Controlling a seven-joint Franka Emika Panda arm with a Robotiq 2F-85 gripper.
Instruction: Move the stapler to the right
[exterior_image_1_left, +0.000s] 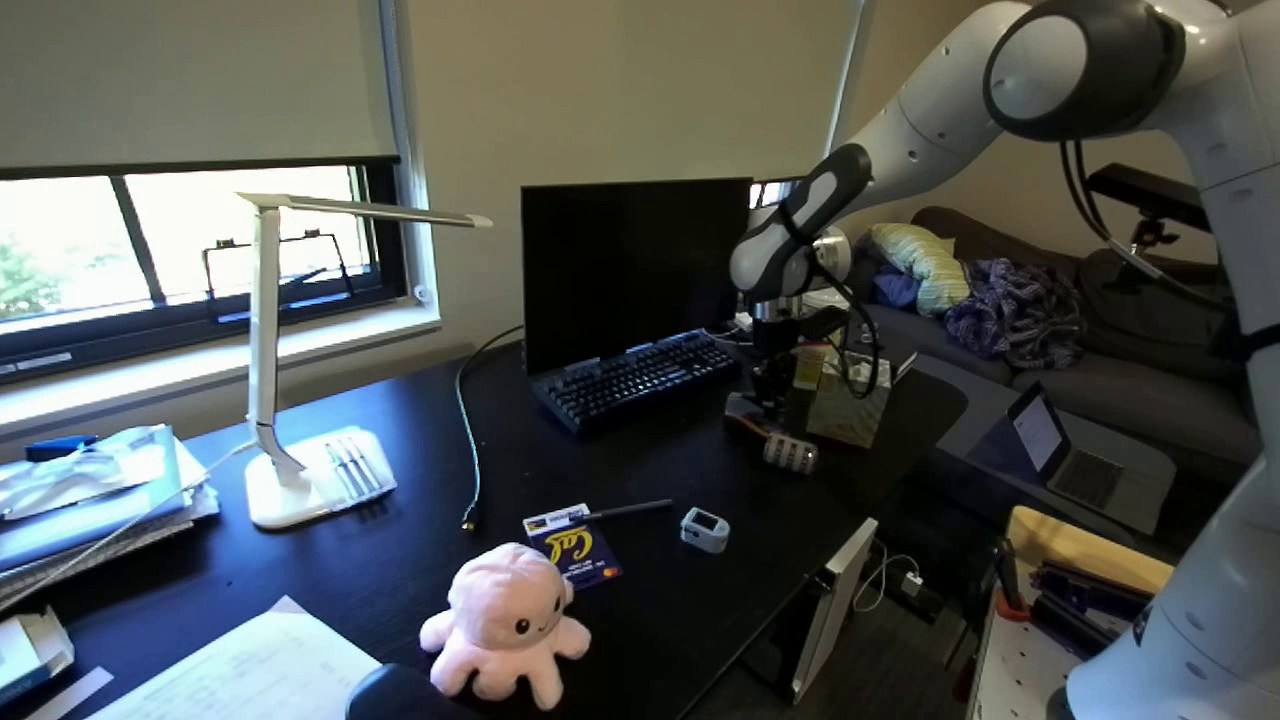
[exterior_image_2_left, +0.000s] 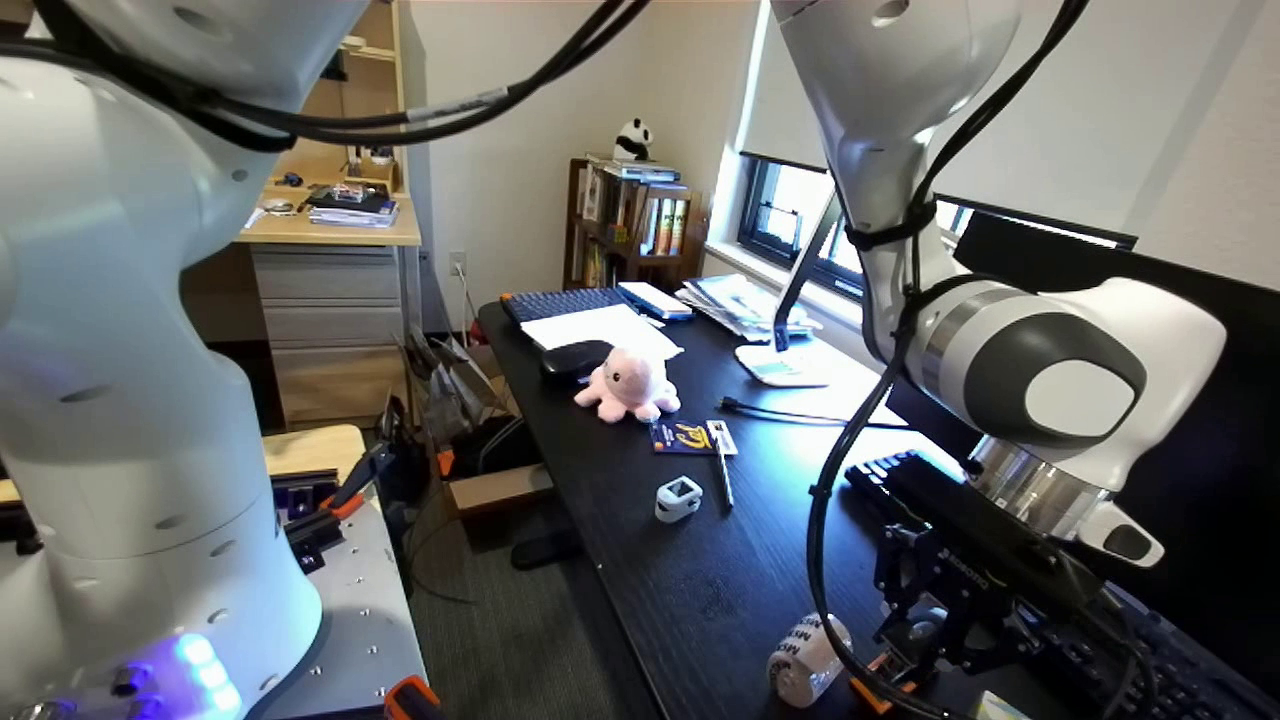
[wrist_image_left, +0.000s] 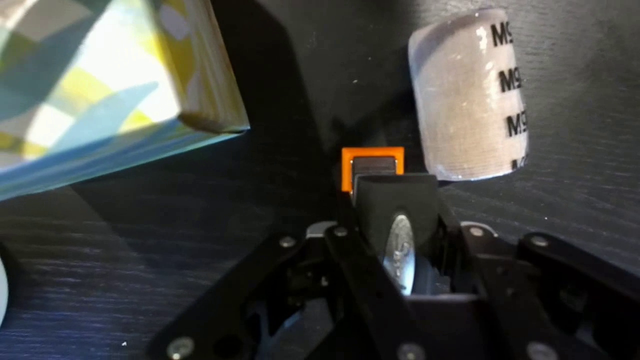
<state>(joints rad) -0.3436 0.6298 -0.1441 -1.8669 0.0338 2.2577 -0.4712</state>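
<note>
As the black, faintly grained bench (exterior_image_1_left: 600, 470) recedes in an exterior view, its nearest part carries a sheet of paper (exterior_image_1_left: 245, 670) toward the window-side edge and a pink plush octopus (exterior_image_1_left: 505, 620) toward the robot-side edge. Behind the octopus lie a blue-and-gold card (exterior_image_1_left: 580, 550), a slim pen (exterior_image_1_left: 635, 509) with one end upon it, and a small white device (exterior_image_1_left: 704, 531) nearer the robot-side edge. A pale lamp (exterior_image_1_left: 263, 350) stands near the window-side edge, before a partly shaded window (exterior_image_1_left: 190, 230). Farther along, a pale roll (exterior_image_1_left: 790, 453) with black lettering lies toward the robot-side edge, while a black keyboard (exterior_image_1_left: 640, 375) and dark monitor (exterior_image_1_left: 635, 270) stand toward the window-side edge.

The stapler (wrist_image_left: 397, 202) is just beside the roll, short of the rounded far corner; whether its base touches the bench cannot be told. It is small and elongated, with a dark grey top, an oval silvery inlay and one end framed in bright orange. The hand (wrist_image_left: 396, 215), pointing downward, is closed on its two sides. Near them stands a patterned box (exterior_image_1_left: 845, 415). Beyond the corner, an open laptop (exterior_image_1_left: 1085, 478) precedes a dark sofa (exterior_image_1_left: 1120, 395) bearing a pale pillow (exterior_image_1_left: 920, 268) and a crumpled purple blanket (exterior_image_1_left: 1020, 310).
</note>
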